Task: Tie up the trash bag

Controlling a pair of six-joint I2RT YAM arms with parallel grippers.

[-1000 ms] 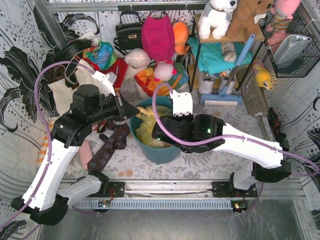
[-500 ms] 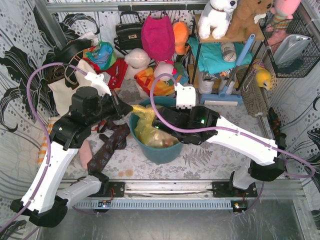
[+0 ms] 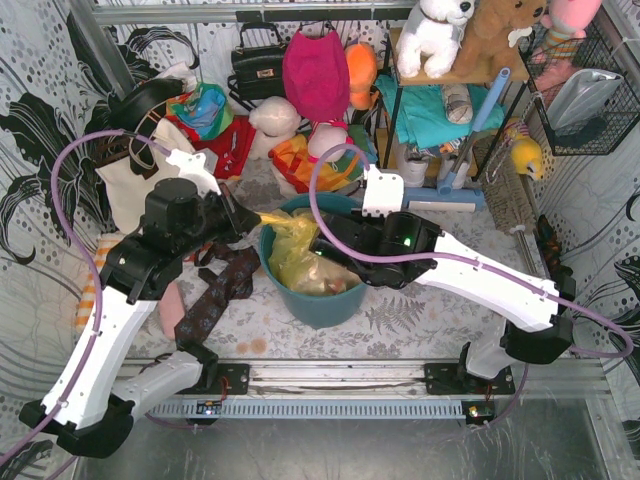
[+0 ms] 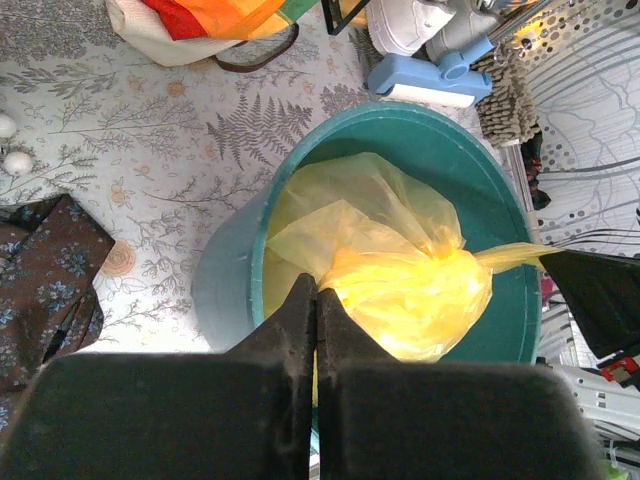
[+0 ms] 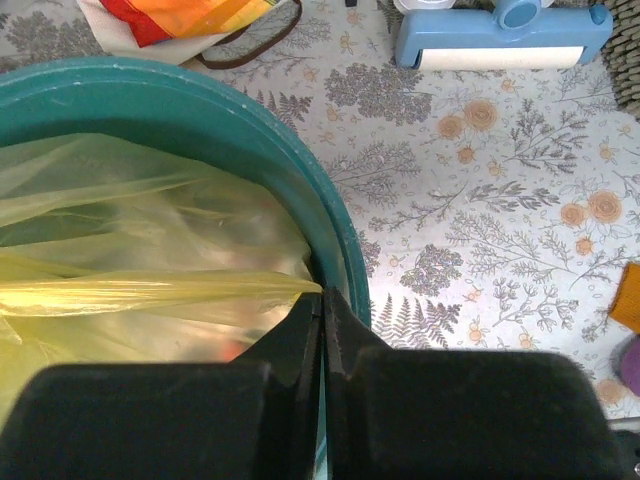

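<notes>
The one trash bag (image 4: pixel 400 280), sitting in the one teal bin (image 4: pixel 420 125) on the surface (image 4: pixel 150 140), is being held taut by two tails, one pinched in the left gripper (image 4: pixel 316 300) and one in the right gripper (image 5: pixel 322 305), so the knot is seemingly being tightened by pulling the crossed tails apart.

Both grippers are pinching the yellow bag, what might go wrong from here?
1. The trash bag is stretched thin and taut toward the right gripper; more pull may tear it or slip it free.
2. The left gripper seems to pinch only a thin fold, which may slip out.
3. Sideways pull could tip the teal bin.
</notes>
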